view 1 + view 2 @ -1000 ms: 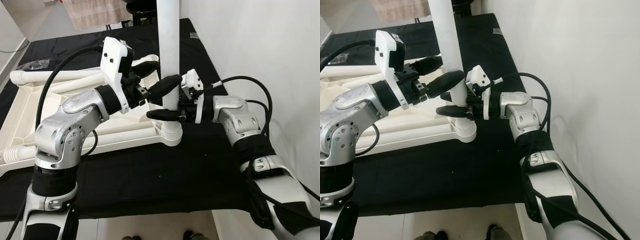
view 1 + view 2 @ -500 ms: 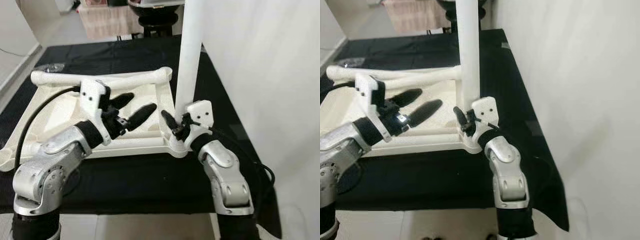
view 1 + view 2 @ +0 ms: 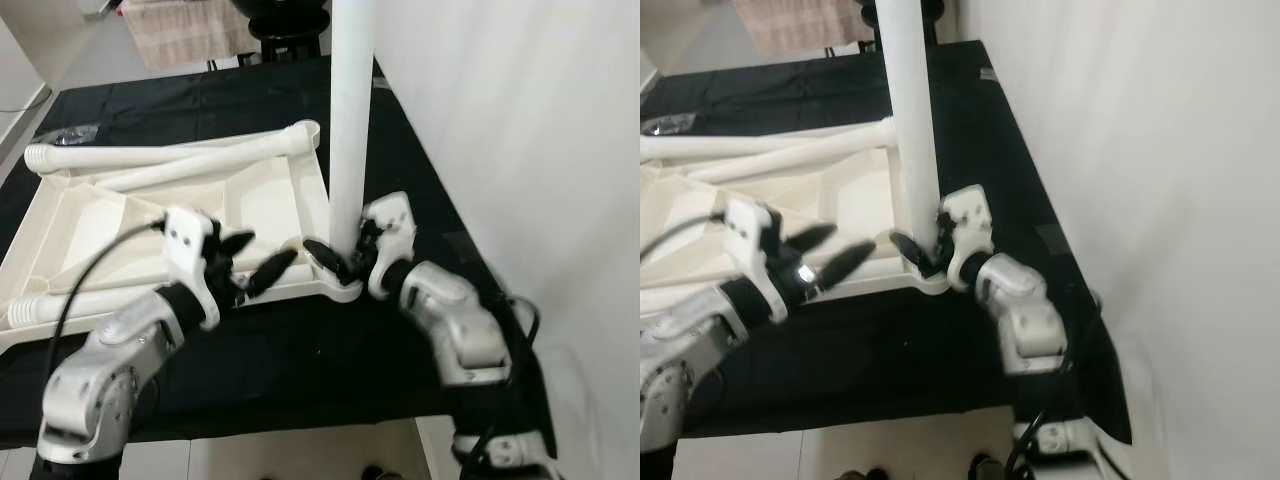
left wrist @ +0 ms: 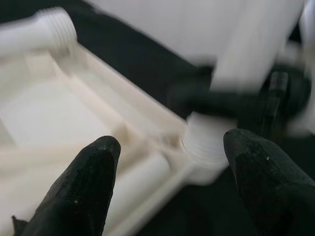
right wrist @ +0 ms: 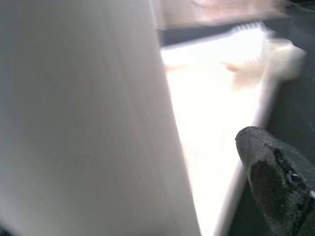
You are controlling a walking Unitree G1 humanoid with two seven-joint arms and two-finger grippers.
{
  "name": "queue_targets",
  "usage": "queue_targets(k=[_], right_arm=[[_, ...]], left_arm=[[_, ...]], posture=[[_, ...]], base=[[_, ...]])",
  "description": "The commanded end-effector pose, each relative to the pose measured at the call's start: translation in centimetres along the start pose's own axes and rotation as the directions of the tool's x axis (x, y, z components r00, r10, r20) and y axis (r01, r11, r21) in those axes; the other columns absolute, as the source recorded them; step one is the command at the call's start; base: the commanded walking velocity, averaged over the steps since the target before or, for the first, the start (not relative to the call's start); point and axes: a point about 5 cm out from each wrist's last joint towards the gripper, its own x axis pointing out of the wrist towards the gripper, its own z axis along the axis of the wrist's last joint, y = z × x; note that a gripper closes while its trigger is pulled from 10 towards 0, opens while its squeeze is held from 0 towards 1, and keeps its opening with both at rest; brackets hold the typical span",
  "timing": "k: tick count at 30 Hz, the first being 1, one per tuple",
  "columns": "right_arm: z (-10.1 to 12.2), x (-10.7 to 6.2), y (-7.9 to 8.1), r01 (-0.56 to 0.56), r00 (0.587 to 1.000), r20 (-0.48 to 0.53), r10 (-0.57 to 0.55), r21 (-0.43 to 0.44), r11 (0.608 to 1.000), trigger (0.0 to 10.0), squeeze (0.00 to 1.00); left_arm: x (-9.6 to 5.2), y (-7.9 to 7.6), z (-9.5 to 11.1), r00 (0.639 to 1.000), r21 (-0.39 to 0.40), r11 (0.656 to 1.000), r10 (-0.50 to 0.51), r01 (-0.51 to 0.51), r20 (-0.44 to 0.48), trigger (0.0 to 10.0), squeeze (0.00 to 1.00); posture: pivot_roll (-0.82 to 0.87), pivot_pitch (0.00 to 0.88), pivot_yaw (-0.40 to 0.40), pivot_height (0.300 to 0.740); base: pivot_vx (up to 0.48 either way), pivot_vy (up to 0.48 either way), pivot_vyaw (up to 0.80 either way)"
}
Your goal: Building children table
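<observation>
The white plastic table top (image 3: 90,215) lies upside down on a black cloth. One white leg (image 3: 350,120) stands upright in its near right corner socket (image 3: 345,290). My right gripper (image 3: 345,250) is at the foot of that leg. One black finger (image 3: 325,257) shows on the leg's left side, and the right wrist view shows a gap between a fingertip (image 5: 275,182) and the leg (image 5: 83,113). My left gripper (image 3: 255,260) hovers open over the top's front rim, left of the leg, with nothing between its fingers (image 4: 91,182).
Two loose legs (image 3: 170,155) lie across the back of the top and another leg (image 3: 70,305) lies along its front left. A white wall (image 3: 520,150) runs close along the right. The black cloth (image 3: 300,350) extends to the near edge. A towel (image 3: 180,30) hangs at the back.
The camera has shifted. My left gripper has come off the upright leg and dropped back to the front rim. My right gripper has slid down to the leg's base.
</observation>
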Motion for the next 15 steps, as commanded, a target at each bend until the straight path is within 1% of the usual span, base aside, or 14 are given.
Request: queue_targets(k=[1, 2, 4, 5, 6, 9, 11, 12, 13, 14, 15], right_arm=[[-0.3, -0.1, 0.4, -0.123, 0.992, 0.002, 0.123, 0.006, 0.992, 10.0, 0.42], [-0.2, -0.3, 0.2, -0.192, 0.981, 0.001, 0.193, -0.01, 0.981, 10.0, 0.0], [-0.2, -0.3, 0.2, -0.192, 0.981, 0.001, 0.193, -0.01, 0.981, 10.0, 0.0], [0.0, -0.4, 0.1, -0.288, 0.958, -0.007, 0.288, -0.036, 0.957, 10.0, 0.0], [0.1, -0.3, 0.2, -0.338, 0.941, -0.01, 0.338, -0.041, 0.94, 10.0, 0.0], [0.2, -0.1, 0.2, -0.367, 0.93, -0.015, 0.367, -0.045, 0.929, 10.0, 0.0], [0.2, 0.2, 0.1, -0.424, 0.906, -0.02, 0.423, -0.026, 0.905, 10.0, 0.0], [0.2, 0.4, 0.0, -0.452, 0.892, -0.023, 0.452, -0.013, 0.892, 10.0, 0.0], [0.2, 0.4, 0.0, -0.452, 0.892, -0.023, 0.452, -0.013, 0.892, 10.0, 0.0], [0.1, 0.6, -0.1, -0.482, 0.876, -0.024, 0.482, 0.003, 0.876, 7.6, 0.0], [0.0, 0.8, -0.4, -0.511, 0.859, -0.023, 0.511, 0.015, 0.86, 0.0, 0.0]], left_arm=[[-0.4, -0.7, -0.4, 0.999, -0.01, 0.999, -0.04, 0.04, -0.01, 10.0, 0.0], [-0.8, -1.3, -1.0, 0.998, -0.028, 0.998, -0.064, 0.064, -0.026, 10.0, 0.0], [-0.8, -1.3, -1.0, 0.998, -0.028, 0.998, -0.064, 0.064, -0.026, 10.0, 0.0], [-1.5, -2.2, -1.9, 0.994, -0.06, 0.993, -0.1, 0.097, -0.046, 10.0, 0.0], [-1.8, -2.8, -2.2, 0.992, -0.077, 0.991, -0.115, 0.11, -0.053, 10.0, 0.0], [-1.9, -3.1, -2.5, 0.991, -0.086, 0.989, -0.125, 0.119, -0.057, 10.0, 0.0], [-2.1, -3.9, -3.2, 0.989, -0.089, 0.988, -0.132, 0.126, -0.062, 10.0, 0.0], [-2.0, -4.2, -3.5, 0.99, -0.101, 0.987, -0.129, 0.124, -0.05, 10.0, 0.0], [-2.0, -4.2, -3.5, 0.99, -0.101, 0.987, -0.129, 0.124, -0.05, 10.0, 0.0], [-1.8, -4.8, -3.9, 0.99, -0.118, 0.985, -0.131, 0.126, -0.041, 10.0, 0.0], [-1.7, -5.2, -4.4, 0.991, -0.138, 0.983, -0.13, 0.125, -0.03, 10.0, 0.0]], posture=[[0.03, 0.206, 0.047, 0.74], [0.04, 0.204, 0.048, 0.74], [0.04, 0.204, 0.048, 0.74], [0.04, 0.203, 0.049, 0.74], [0.05, 0.201, 0.049, 0.74], [0.05, 0.201, 0.049, 0.74], [0.06, 0.201, 0.047, 0.74], [0.06, 0.202, 0.046, 0.74], [0.06, 0.202, 0.046, 0.74], [0.06, 0.206, 0.046, 0.74], [0.06, 0.206, 0.046, 0.74]], base=[[0.0, 0.0, 0.0], [0.0, 0.0, 0.0], [0.0, 0.0, 0.0], [0.0, 0.0, 0.0], [0.0, 0.0, 0.0], [0.0, 0.0, 0.0], [0.0, 0.0, 0.0], [0.0, 0.0, 0.0], [0.0, 0.0, 0.0], [0.0, 0.0, 0.0], [0.0, 0.0, 0.0]])
